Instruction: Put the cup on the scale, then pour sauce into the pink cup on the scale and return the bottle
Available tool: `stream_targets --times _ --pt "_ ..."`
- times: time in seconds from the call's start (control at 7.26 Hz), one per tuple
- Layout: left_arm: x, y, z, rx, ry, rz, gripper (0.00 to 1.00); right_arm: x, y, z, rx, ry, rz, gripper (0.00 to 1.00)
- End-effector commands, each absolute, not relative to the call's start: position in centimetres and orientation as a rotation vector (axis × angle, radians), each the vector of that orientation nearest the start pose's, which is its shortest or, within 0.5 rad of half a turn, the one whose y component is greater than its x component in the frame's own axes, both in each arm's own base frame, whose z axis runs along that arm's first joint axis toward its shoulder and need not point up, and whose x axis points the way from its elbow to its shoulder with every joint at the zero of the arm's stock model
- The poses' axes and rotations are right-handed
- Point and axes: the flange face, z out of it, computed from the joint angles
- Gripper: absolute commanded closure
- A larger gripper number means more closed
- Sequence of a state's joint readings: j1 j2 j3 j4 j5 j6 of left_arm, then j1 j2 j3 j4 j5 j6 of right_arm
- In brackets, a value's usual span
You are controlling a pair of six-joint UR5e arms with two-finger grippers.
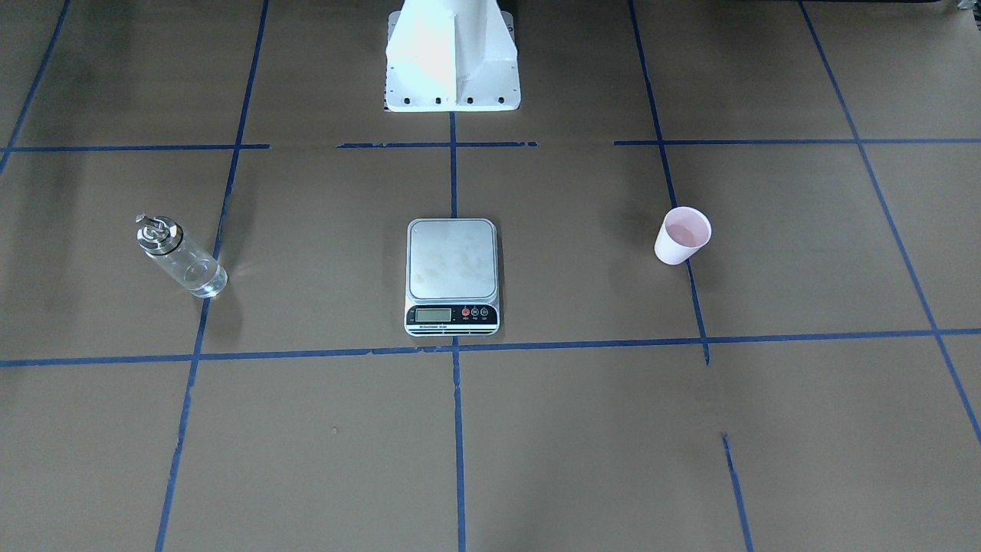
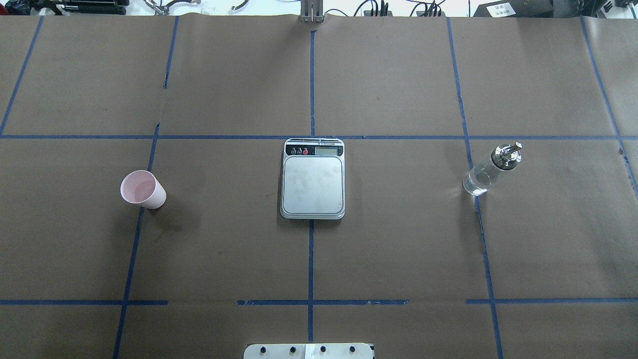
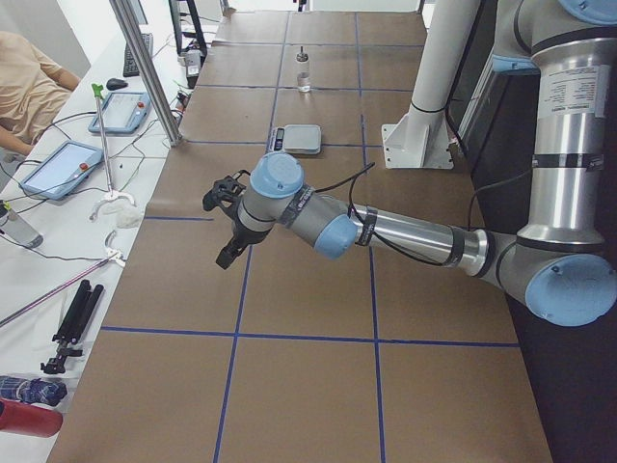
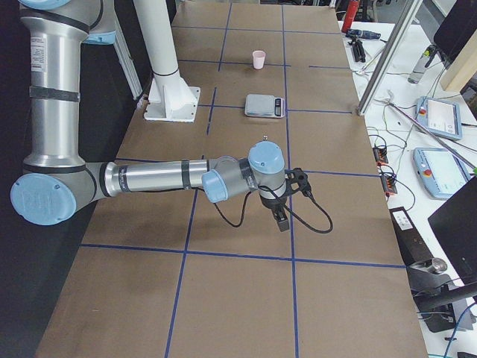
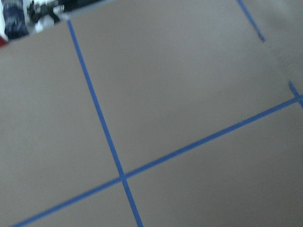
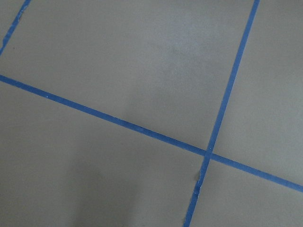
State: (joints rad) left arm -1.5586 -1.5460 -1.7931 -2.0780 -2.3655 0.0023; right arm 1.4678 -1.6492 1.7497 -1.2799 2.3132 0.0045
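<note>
Scale (image 2: 312, 185) centred on table (image 2: 398, 249), platform bare. Cup (image 2: 143, 189) upright on left side, well apart from scale. Bottle (image 2: 491, 169) upright on right side. Layout likely gives each arm one item. Left hand (image 3: 229, 246) and right hand (image 4: 282, 220) hover near table ends, holding nothing. Fingers apart or together: cannot tell.

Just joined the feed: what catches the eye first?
The scale sits in the middle of the table, platform bare. The pink cup stands on the robot's left, the glass bottle on its right, both apart from it. The left arm and right arm hover near the table's ends, away from them.
</note>
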Motion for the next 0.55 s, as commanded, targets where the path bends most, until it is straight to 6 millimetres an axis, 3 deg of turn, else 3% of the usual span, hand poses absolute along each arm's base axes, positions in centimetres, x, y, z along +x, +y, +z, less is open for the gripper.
stream_targets --times 0.0,0.14,0.28,0.41 --pt "-5.2 -49.4 48.5 0.761 0.819 0.214 0.00 1.3 -48.4 56.8 0.324 -0.802 -0.208 0.00" --pt "-2.2 -48.4 48.1 0.814 0.849 0.296 0.00 1.3 -48.3 57.1 0.316 -0.801 -0.203 0.00" --pt "3.9 -48.2 48.2 0.730 0.921 0.352 0.00 1.3 -48.3 57.1 0.314 -0.802 -0.197 0.00" --pt "8.7 -47.6 46.6 0.619 1.020 0.256 0.00 1.3 -48.4 56.6 0.303 -0.810 -0.151 0.00"
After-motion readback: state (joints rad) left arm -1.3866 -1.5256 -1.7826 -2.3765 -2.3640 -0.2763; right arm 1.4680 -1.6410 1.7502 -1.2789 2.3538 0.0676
